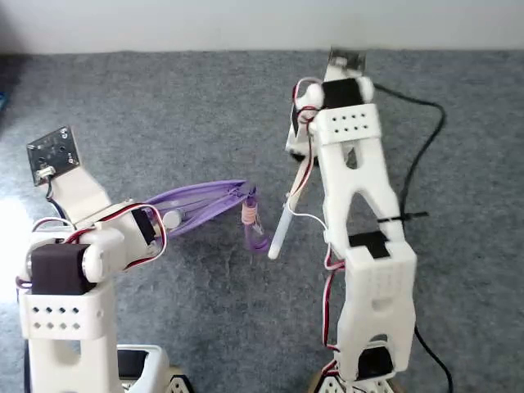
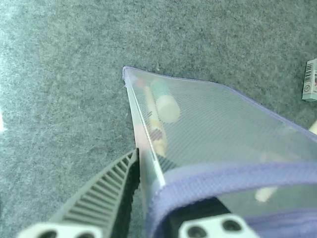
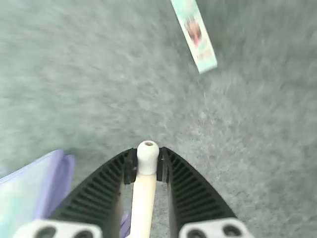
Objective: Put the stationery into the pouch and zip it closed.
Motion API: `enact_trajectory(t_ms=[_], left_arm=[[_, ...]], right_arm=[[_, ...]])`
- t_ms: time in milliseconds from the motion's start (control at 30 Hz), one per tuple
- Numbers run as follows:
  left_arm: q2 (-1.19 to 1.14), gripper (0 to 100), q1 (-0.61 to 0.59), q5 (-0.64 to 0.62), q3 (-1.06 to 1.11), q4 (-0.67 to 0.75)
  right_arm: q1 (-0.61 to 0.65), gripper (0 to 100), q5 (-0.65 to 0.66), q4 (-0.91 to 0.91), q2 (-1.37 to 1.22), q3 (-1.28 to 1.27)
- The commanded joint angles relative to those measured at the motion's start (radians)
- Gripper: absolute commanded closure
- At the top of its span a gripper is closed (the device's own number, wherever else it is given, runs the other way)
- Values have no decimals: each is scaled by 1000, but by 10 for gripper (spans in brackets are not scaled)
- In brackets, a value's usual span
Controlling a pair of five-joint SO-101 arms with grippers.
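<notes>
Between the fingers of the right gripper (image 3: 147,158) a white pen (image 3: 142,198) is clenched lengthwise, its rounded end poking just past the tips, with the purple-trimmed pouch (image 2: 223,124) close to one side of them. The left gripper (image 2: 148,163) has its fingers pinched on the edge of that pouch near the trimmed opening, holding it lifted off the floor of the workspace. Through the mesh wall several pieces show already inside, among them a white round-ended stick (image 2: 168,108), so the filling looks partway done. By my reading the pen has yet to go in, a small printed packet (image 3: 194,32) lies loose well beyond the right fingertips, and the zip looks open, so closing it is left for last. Everything sits on a grey carpet (image 1: 164,106), with a pale wall (image 1: 246,24) running along its far edge.
</notes>
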State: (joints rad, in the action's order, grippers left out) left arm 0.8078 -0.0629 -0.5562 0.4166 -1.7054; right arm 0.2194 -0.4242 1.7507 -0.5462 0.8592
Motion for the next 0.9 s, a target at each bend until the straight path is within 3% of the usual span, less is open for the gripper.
enact_trajectory(t_ms=[0,200,567,867], left_arm=[[5,987,-5,-11,2,25],[6,987,-5,-11,2,25],[6,987,-5,-11,2,37],[11,987,-5,-11,2,35]], right_arm=[[2,991,68,47,226,12],[31,991,176,47,478,-20],[214,991,244,36,1043,-517],[414,991,270,-180,1219,-568]])
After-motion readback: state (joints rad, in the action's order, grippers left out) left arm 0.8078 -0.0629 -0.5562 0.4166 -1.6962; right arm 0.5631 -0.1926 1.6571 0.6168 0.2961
